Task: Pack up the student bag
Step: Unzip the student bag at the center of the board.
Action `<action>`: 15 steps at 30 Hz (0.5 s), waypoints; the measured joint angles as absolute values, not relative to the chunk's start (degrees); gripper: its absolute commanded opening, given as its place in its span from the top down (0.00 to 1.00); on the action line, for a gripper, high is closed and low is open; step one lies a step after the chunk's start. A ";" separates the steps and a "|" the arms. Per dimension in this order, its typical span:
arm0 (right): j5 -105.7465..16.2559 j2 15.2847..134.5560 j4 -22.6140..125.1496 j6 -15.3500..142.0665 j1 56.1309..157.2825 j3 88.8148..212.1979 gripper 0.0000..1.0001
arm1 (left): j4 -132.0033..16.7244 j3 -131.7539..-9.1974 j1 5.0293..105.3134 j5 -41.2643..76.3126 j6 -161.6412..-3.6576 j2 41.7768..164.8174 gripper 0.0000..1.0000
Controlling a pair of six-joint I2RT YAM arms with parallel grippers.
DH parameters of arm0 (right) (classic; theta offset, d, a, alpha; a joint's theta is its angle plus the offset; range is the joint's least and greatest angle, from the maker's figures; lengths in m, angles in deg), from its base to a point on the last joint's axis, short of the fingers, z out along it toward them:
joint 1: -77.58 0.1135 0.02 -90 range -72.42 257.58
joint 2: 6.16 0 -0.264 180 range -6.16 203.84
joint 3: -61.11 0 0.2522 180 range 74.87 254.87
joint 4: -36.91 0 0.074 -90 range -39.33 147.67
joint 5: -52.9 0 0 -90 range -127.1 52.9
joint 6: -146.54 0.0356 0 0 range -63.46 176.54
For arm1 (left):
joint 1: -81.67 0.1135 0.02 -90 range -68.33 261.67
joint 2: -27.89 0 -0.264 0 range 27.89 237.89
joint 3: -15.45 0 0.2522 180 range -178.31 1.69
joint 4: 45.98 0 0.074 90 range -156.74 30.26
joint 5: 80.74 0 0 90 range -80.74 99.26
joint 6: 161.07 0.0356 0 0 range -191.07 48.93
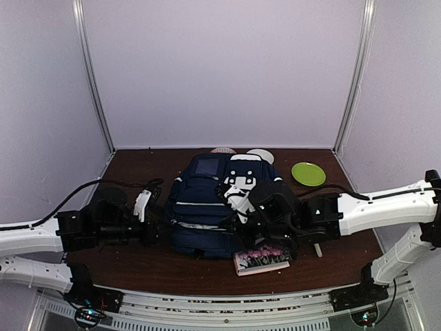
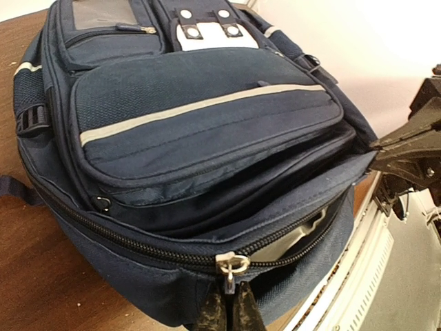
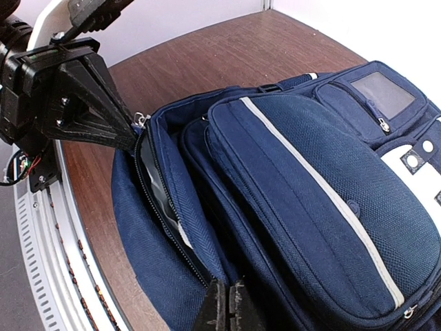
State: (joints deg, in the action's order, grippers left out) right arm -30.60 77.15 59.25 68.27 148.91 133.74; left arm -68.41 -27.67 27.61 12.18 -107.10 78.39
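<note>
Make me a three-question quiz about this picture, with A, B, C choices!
1. Where is the green plate, compared with the student bag?
A) inside it
B) on the table, to its right
C) on top of it

2. What colour is the stripe on the front pocket?
A) red
B) white
C) yellow

3. How is the main zipper?
A) partly open
B) fully shut
C) missing

Answers:
1 B, it lies on bare wood beside the bag.
2 B, it looks pale against the navy.
3 A, a gap shows the inside.

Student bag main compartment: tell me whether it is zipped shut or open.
Partly open: beyond the zipper slider the student bag gapes, its grey interior showing. The left gripper pinches the zipper pull.
</note>
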 measured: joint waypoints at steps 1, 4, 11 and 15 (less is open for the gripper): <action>-30.86 77.08 59.49 68.25 148.91 133.79 1.00 | -68.41 -27.69 27.80 12.90 -106.90 78.24 1.00; -31.10 77.06 60.74 67.53 148.91 134.51 1.00 | -70.35 -28.94 28.15 14.45 -106.20 78.11 1.00; -29.49 77.06 64.72 64.86 148.91 136.76 1.00 | -80.12 -38.77 28.68 17.69 -104.33 83.33 1.00; -28.20 77.10 66.84 63.48 148.91 137.39 1.00 | -84.21 -42.34 28.77 20.07 -103.63 87.05 1.00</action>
State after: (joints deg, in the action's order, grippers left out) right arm -28.20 77.10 66.84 63.48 148.91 137.39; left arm -84.21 -42.34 28.77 20.07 -103.63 87.05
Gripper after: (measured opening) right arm 0.007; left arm 0.052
